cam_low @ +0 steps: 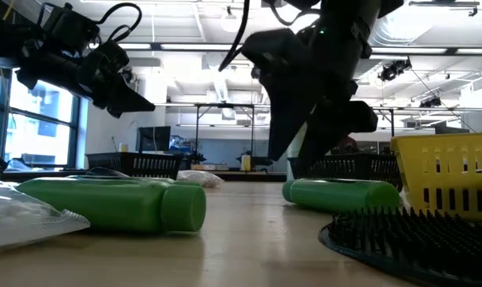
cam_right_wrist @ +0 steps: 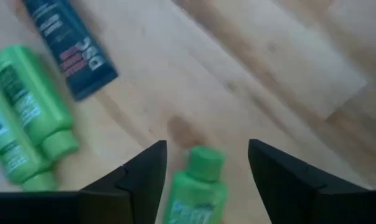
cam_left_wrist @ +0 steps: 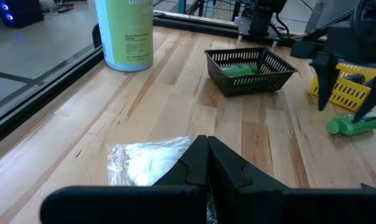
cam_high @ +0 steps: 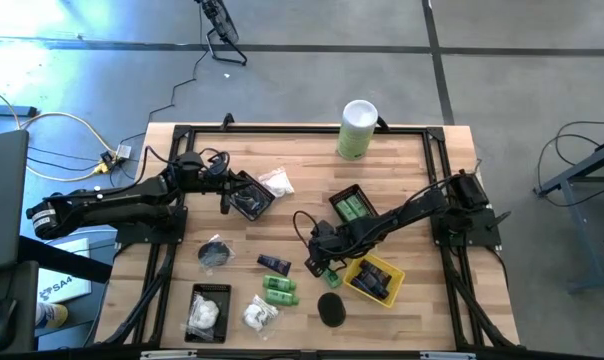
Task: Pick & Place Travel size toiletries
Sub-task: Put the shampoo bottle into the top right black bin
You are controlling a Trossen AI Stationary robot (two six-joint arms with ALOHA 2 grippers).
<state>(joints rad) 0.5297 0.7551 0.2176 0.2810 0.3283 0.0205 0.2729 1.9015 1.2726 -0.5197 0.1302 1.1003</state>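
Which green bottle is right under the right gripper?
The lone green bottle between the open right gripper fingers, beside the yellow basket; the other pair lies apart.

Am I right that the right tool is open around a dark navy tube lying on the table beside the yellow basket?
Not quite. The right tool is open, but between its fingers lies a green bottle, as the right wrist view shows. The navy tube lies apart. The rest holds: the bottle lies beside the yellow basket.

Floor: we see grey concrete crossed by dark seams.
Table: we see pale wood planks inside a black frame.
Windows: we see daylight panes.
Ceiling: we see strip lights.
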